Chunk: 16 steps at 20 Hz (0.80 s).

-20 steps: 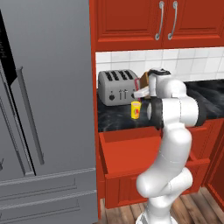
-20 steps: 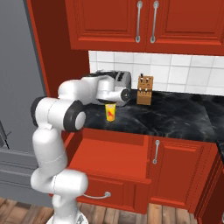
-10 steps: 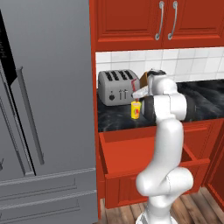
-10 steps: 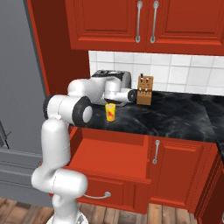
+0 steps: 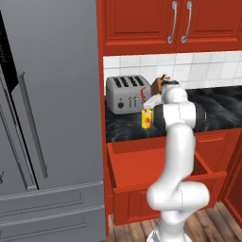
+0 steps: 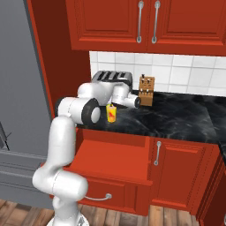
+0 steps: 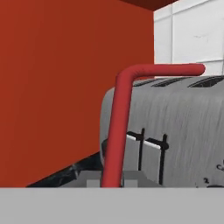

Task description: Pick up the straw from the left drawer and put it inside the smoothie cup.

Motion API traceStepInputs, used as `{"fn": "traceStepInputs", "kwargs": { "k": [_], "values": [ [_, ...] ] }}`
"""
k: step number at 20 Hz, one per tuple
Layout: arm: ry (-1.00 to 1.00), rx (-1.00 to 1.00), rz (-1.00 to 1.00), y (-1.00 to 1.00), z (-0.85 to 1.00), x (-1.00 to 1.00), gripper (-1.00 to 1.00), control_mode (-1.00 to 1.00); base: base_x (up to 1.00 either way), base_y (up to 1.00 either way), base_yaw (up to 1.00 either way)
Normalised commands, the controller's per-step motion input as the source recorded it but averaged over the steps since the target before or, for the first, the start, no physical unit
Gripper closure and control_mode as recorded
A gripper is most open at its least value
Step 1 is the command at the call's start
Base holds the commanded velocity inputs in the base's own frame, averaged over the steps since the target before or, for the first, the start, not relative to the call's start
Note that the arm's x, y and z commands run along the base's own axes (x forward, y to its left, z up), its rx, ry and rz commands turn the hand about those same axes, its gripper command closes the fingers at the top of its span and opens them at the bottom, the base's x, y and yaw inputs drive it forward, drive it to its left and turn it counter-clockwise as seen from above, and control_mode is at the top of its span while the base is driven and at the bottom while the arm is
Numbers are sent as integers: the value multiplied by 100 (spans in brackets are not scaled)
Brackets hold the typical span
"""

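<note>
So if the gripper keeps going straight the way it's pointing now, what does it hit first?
Most likely the toaster: in the hand view it stands directly ahead, behind the straw rising from the gripper. The red cabinet side lies off to one side. Depth is uncertain.

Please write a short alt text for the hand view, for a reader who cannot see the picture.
A red straw with a bent top rises from the bottom of the picture, close to the camera, and its bent end points to the right. Behind it stands a grey toaster on a dark counter, with a red cabinet wall on the left and white tiles at the upper right.
</note>
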Motion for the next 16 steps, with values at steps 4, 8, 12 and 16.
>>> {"fn": "traceStepInputs", "kwargs": {
  "k": [4, 8, 12, 16],
  "values": [
    [-7, 6, 9, 0, -12, 29, 100, -100, 0, 0, 0],
    [-7, 5, 8, 0, -12, 28, 100, -100, 0, 0, 0],
    [-7, 3, 5, -14, -15, 10, 100, -100, 0, 0, 0],
    [-4, 0, 2, -16, -12, -9, 100, -100, 0, 0, 0]
  ]
}}
